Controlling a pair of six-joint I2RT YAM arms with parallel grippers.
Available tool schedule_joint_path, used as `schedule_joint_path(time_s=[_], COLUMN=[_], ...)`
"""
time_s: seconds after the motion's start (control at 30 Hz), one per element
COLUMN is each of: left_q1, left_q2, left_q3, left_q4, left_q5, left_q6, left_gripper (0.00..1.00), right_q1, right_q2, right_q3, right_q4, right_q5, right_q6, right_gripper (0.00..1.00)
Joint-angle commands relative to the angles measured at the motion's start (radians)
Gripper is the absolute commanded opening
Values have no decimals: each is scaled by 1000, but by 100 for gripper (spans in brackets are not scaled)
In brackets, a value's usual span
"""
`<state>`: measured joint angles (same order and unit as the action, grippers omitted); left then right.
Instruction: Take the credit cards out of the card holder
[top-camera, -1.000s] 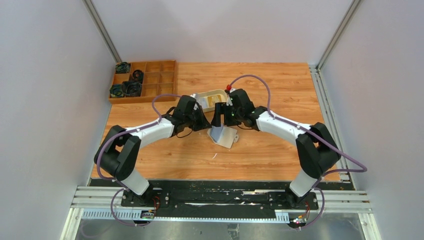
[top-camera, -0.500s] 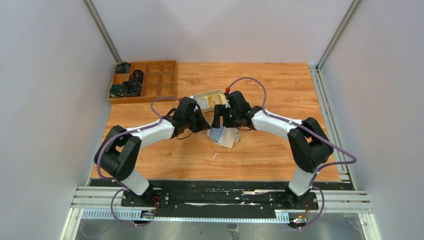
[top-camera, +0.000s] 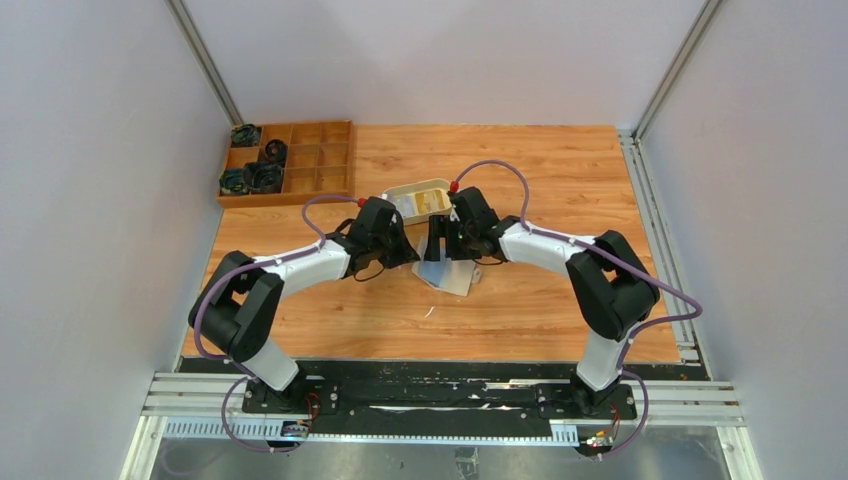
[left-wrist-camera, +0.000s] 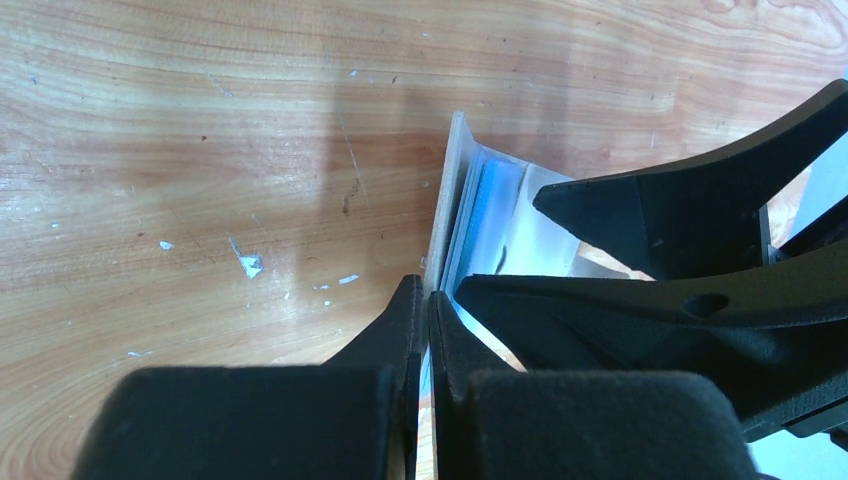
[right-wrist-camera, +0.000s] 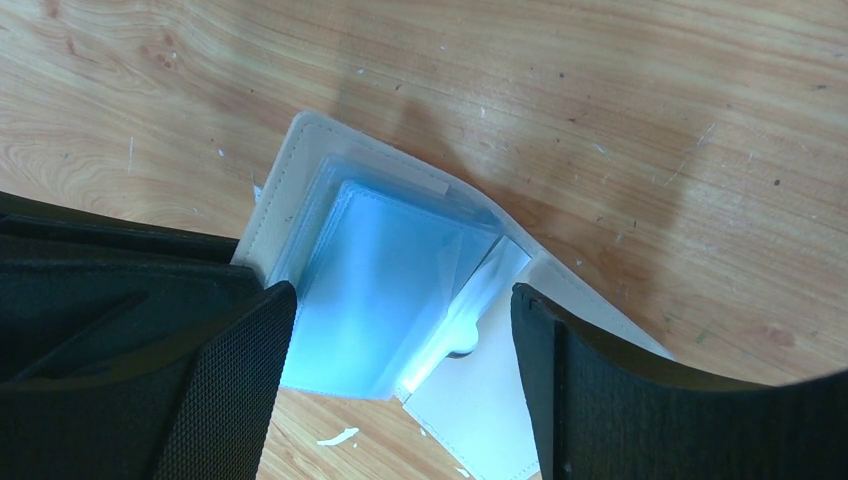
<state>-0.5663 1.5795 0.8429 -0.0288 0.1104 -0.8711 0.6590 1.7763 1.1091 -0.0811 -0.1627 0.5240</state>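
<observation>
The card holder (top-camera: 450, 274) lies open on the table between both grippers. My left gripper (left-wrist-camera: 428, 292) is shut on the edge of its cream cover (left-wrist-camera: 446, 190), holding that flap upright. My right gripper (right-wrist-camera: 400, 300) is open, with the pale-blue inner sleeves (right-wrist-camera: 385, 270) between its fingers (right-wrist-camera: 245, 360), and grips nothing. The other cream flap (right-wrist-camera: 490, 400) lies flat. In the sleeves I cannot tell cards from plastic. In the top view, a yellow card (top-camera: 436, 203) and a pale card (top-camera: 408, 205) appear to lie in the oval tray (top-camera: 421, 186).
The oval beige tray stands just behind the grippers. A wooden compartment box (top-camera: 290, 160) with dark coiled parts stands at the back left. Small white flecks (right-wrist-camera: 338, 436) lie on the wood near the wallet. Grey walls close in both sides.
My right gripper has moved down, closer over the open card holder, and its elbow has swung inward. The left gripper has stayed shut on the cover.
</observation>
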Motion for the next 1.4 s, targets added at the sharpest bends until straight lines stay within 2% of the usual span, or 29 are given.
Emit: schedule_joint_path(time_s=[0.0, 0.7, 1.37], left_q1=[-9, -12, -26], left_q2=[22, 26, -16], left_q3=[2, -1, -29], left_q4=[-26, 3, -28], left_q5=[-11, -43, -159], left_q6=[27, 21, -15], left_gripper=[0, 0, 0], right_q1=[13, 46, 48], right_q2=[-30, 102, 39], right_q3=[-28, 83, 68], right_q4=[16, -95, -235], right_q5=[32, 69, 226], right_q6=[-3, -50, -223], right_gripper=[82, 81, 82])
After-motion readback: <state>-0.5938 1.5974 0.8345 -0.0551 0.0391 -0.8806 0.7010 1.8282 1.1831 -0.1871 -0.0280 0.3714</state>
